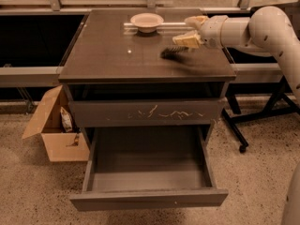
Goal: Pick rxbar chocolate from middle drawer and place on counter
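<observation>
The rxbar chocolate is a dark, blurred shape on the counter, right of centre, just below and left of the gripper. My gripper reaches in from the right over the counter's back right part. Its pale fingers stand apart and hold nothing. The middle drawer is pulled out below, with a plain front panel, and its inside shows nothing.
A pale bowl sits at the back centre of the counter. The shut drawer front with pale scratch marks is above the open drawer. A cardboard box stands on the floor at the left. Black stand legs are at the right.
</observation>
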You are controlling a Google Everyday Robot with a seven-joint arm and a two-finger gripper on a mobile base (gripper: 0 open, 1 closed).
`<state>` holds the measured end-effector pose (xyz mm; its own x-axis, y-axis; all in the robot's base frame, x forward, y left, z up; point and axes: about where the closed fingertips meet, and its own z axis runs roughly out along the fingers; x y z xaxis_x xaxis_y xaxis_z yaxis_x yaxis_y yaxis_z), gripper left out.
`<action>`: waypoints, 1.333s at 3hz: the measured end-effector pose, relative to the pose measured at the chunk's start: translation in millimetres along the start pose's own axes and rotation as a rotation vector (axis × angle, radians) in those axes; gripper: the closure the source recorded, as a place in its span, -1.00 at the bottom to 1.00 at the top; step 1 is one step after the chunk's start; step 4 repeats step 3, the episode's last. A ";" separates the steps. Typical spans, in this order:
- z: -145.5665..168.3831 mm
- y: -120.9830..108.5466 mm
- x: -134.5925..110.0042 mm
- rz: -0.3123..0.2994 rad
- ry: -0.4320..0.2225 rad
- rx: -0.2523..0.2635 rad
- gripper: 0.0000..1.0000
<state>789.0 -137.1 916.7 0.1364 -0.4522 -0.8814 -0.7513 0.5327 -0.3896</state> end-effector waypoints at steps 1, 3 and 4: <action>-4.8 -4.9 1.8 0.006 0.002 0.008 -1.00; -48.7 -25.7 -19.9 -0.039 -0.059 0.093 -1.00; -48.7 -25.7 -19.9 -0.039 -0.059 0.093 -1.00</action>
